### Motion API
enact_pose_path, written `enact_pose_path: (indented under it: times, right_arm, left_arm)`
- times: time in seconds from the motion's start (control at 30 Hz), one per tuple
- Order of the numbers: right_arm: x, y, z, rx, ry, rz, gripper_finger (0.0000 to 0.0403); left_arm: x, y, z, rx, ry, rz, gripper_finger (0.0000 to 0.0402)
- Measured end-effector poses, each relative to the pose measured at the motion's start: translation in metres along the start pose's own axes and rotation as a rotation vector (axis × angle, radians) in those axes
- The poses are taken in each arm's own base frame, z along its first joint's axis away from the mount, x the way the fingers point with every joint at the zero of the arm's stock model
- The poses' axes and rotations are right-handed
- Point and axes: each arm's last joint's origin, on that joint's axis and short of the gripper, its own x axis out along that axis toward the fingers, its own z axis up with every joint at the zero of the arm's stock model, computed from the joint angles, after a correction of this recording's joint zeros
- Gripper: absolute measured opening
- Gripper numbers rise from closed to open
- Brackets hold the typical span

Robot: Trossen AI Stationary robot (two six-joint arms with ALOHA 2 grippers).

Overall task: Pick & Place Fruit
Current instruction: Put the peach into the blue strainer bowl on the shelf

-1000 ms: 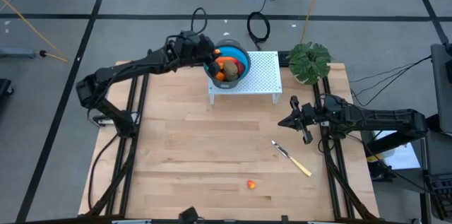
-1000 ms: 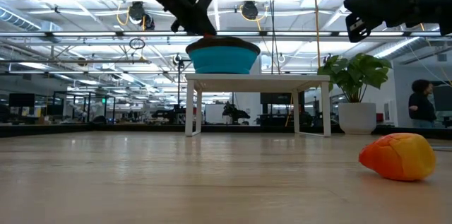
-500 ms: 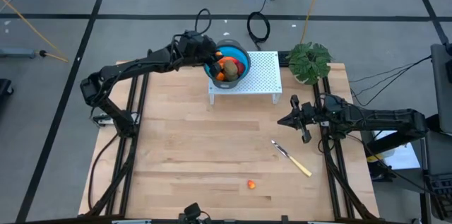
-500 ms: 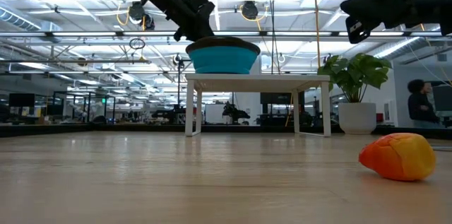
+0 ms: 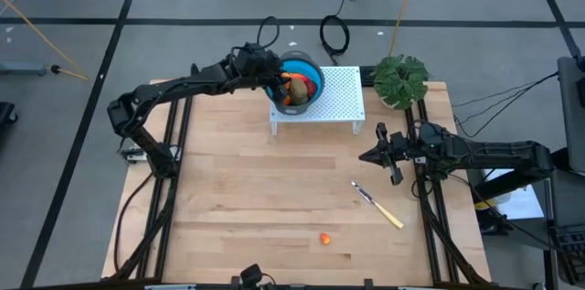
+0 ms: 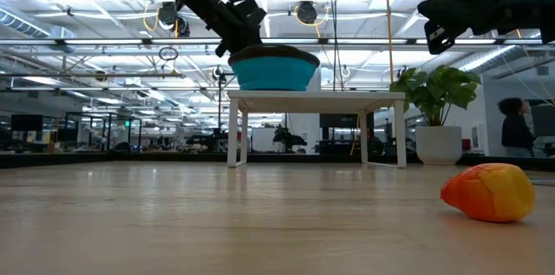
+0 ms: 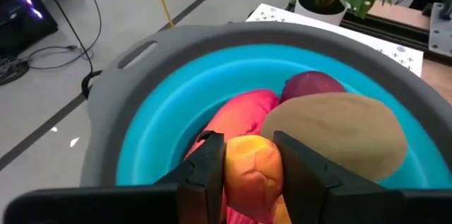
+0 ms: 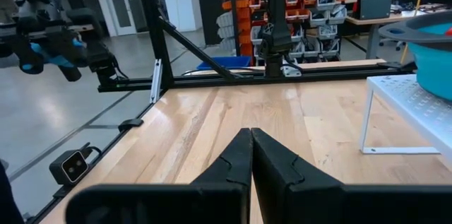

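My left gripper is at the near-left side of the blue bowl, shut on a small orange fruit piece. In the bowl lie an elongated red fruit, a brown oval and a dark red ball. The bowl stands on a white perforated stand. One orange-red fruit piece rests on the table near its near edge and also shows in the low view. My right gripper hangs shut above the table's right side. My left gripper pinches the small orange fruit piece between its two fingers, one on each side of it. The fingers slant down from the table's left. The piece is down among the fruit in the bowl.
A knife with a pale yellow handle lies on the table near my right gripper. A potted plant stands at the far right corner beside the stand. Bare wood spreads across the table's middle and left.
My left gripper has lowered a little toward the fruit in the bowl, carrying the orange piece with it.
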Motion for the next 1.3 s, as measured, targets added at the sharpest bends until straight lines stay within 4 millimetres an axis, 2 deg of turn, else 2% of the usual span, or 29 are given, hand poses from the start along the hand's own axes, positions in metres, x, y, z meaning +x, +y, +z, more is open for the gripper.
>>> enact_pose_path:
  times: [0.43, 0.57, 0.7, 0.9, 1.07, 1.3]
  right_arm:
    - [0.000, 0.000, 0.000, 0.019, -0.001, 0.001, 0.0000]
    - [0.001, 0.002, 0.001, 0.084, -0.010, 0.019, 0.0000]
    - [0.006, 0.009, 0.001, 0.071, -0.009, 0.077, 0.0000]
    - [0.014, 0.020, -0.004, 0.065, 0.021, 0.137, 0.0000]
    - [0.019, 0.030, -0.007, 0.029, 0.041, 0.194, 0.0000]
    - [0.025, 0.045, -0.012, 0.018, 0.052, 0.231, 0.0000]
  left_arm:
    - [-0.006, 0.005, 0.003, -0.040, -0.015, 0.037, 0.0187]
    - [-0.021, -0.001, 0.011, -0.071, -0.054, 0.024, 0.0196]
    - [-0.043, -0.014, 0.021, -0.153, -0.110, -0.016, 0.0195]
    - [-0.070, -0.043, 0.029, -0.109, -0.163, -0.114, 0.0164]
    - [-0.079, -0.068, 0.025, -0.127, -0.120, -0.208, 0.0119]
    - [-0.093, -0.123, 0.019, -0.047, -0.132, -0.279, 0.0050]
